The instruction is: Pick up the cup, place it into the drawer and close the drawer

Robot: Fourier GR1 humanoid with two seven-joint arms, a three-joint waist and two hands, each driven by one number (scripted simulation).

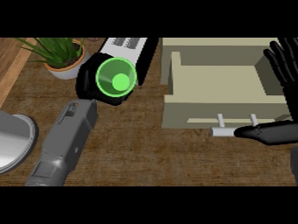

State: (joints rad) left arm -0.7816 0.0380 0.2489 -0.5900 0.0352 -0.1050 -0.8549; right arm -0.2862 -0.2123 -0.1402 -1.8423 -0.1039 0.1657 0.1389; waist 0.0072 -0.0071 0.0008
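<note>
Soft, even light fills the room, the wooden counter (132, 144) looks a bit dark, the pale drawer (222, 83) is bright with a small shadow along its inner wall, and nothing shines hard.

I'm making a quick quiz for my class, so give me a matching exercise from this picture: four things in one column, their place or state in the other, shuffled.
1. cup
2. drawer
3. potted plant
4. right hand

A. upper left corner of the counter
B. pulled open, nothing inside
C. held in the left hand
D. open, fingers up, at the right edge

Pairs: 1-C, 2-B, 3-A, 4-D
</note>
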